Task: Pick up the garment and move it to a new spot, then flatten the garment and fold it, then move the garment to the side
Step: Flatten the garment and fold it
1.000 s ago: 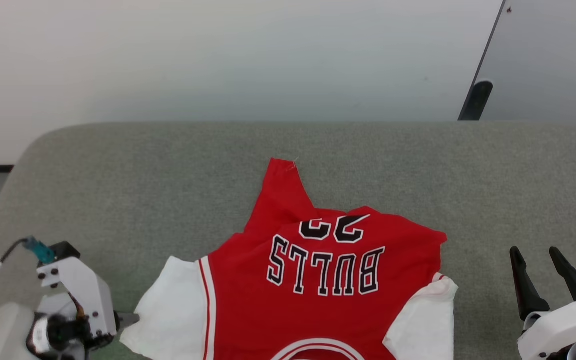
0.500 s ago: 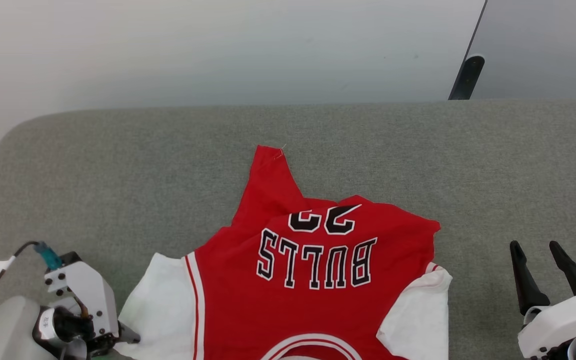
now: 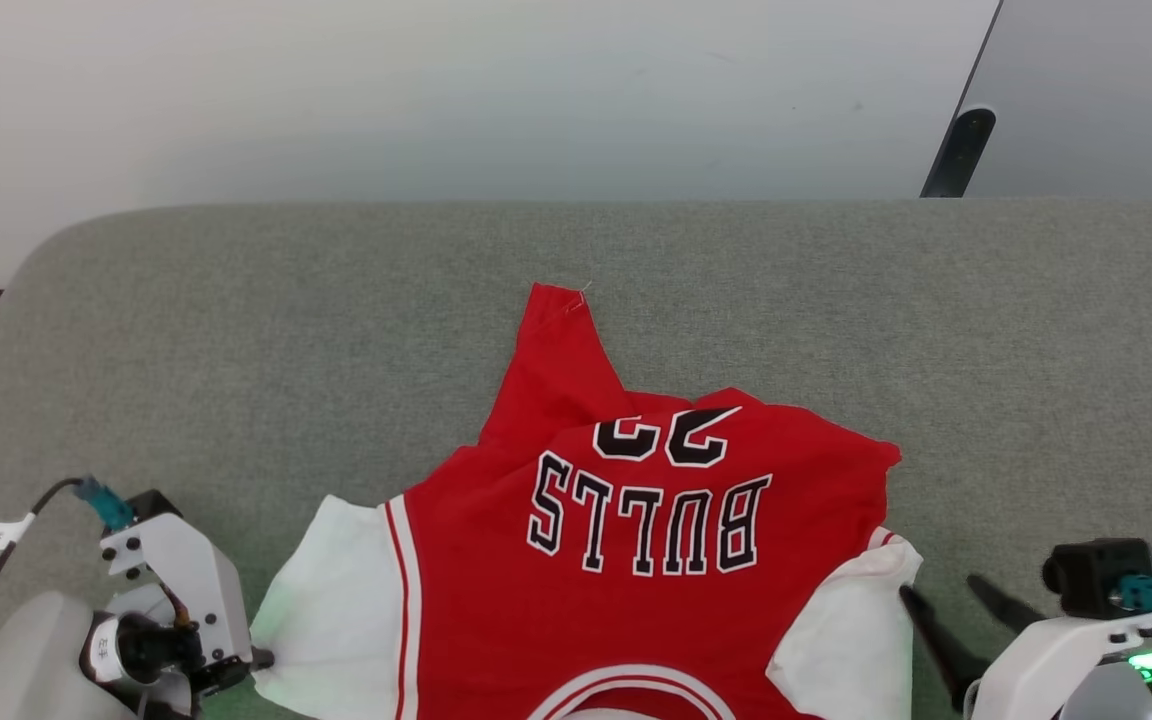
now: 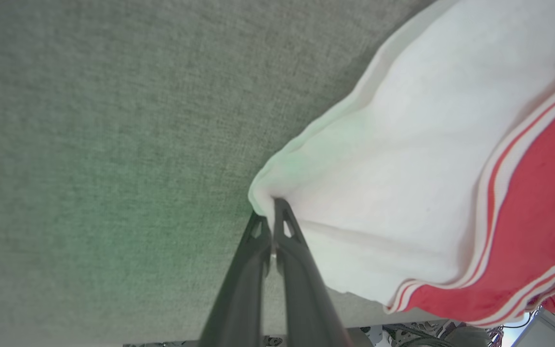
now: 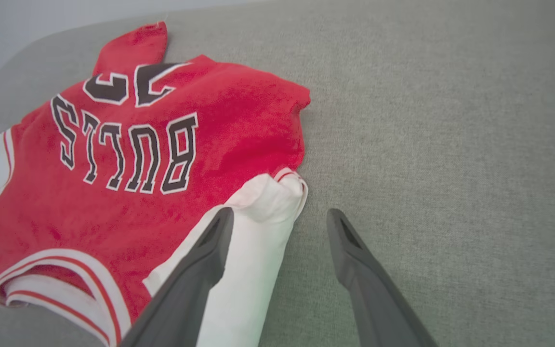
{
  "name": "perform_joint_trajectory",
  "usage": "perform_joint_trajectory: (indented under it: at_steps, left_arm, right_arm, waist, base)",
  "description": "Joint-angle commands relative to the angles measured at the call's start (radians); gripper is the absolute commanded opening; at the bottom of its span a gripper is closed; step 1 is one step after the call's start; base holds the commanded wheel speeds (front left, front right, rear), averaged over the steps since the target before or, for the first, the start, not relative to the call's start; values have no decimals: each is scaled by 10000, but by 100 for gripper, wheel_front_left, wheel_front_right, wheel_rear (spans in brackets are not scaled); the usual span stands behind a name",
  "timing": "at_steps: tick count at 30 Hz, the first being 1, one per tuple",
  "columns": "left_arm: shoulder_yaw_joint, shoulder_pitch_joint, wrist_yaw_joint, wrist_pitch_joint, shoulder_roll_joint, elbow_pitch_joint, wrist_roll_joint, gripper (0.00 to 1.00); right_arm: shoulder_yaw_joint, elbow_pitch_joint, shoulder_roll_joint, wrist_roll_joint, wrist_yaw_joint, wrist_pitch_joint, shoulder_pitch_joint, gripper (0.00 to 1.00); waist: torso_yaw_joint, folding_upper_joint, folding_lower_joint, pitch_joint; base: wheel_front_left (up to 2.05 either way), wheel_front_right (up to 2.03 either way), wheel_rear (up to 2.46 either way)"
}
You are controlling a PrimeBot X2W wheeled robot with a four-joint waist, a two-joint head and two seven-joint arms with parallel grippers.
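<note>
The garment (image 3: 636,560) is lying crumpled on the grey table (image 3: 236,330), near our edge of it. Its collar is pointing toward us and its lettering is reading upside down, so its long axis is running away from us. The far hem is bunching up, with one red corner poking out beyond. Its two white sleeves are spreading sideways, one toward each arm.

Our left gripper (image 4: 273,212) is reaching in from the left, its fingers pressed together and pinching the outer tip of the left sleeve (image 4: 403,168). Our right gripper (image 5: 281,214) is hovering with its fingers apart, holding nothing. One finger is showing over the right sleeve (image 5: 268,207) and the other over bare table beside it.

We are judging that the lift turns on this: the sleeve's outer edge is sitting between the right fingers, slightly to their left. The right arm, the nearer one, would need only to come down and close.
</note>
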Motion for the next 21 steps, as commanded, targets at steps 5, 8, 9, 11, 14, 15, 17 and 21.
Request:
perform_joint_trajectory:
  at_steps: [5, 8, 9, 11, 14, 15, 17, 21]
  left_arm:
    - [-94, -228, -272, -261, -246, 234, -15, 0]
    - [-124, -395, -369, -367, -316, 294, 7, 0]
    - [-133, -453, -397, -392, -348, 309, 16, 0]
    - [-176, -574, -473, -461, -398, 344, 55, 0]
    - [-245, -756, -562, -559, -495, 414, 97, 0]
    - [-248, -810, -573, -613, -517, 444, 99, 0]
    - [-258, -857, -606, -631, -532, 483, 107, 0]
    - [-291, -1024, -718, -799, -630, 652, 135, 0]
  right_arm:
    - [45, -516, -85, 455, -7, 1790, 378, 100]
    - [-81, -599, -24, 316, -5, 2635, 506, 100]
    - [-131, -644, -22, 210, -7, 2823, 512, 100]
    - [-278, -632, 113, 144, -7, 3129, 518, 100]
    - [-378, -574, 214, 21, -5, 3429, 452, 100]
    - [-384, -543, 251, 23, -5, 3481, 398, 100]
    - [-403, -480, 272, 5, -5, 3536, 356, 100]
    - [-371, -18, 405, -2, -5, 3840, 220, 97]
  waist:
    - [66, 0, 0, -10]
    - [139, 0, 0, 19]
    - [172, 0, 0, 45]
    - [245, 0, 0, 117]
    - [351, 0, 0, 222]
    - [379, 0, 0, 250]
    - [402, 0, 0, 280]
    - [511, 0, 0, 361]
  base:
    - [0, 0, 0]
    - [0, 0, 0]
    - [0, 0, 0]
    - [0, 0, 0]
    - [0, 0, 0]
    - [0, 0, 0]
    - [0, 0, 0]
    - [0, 0, 0]
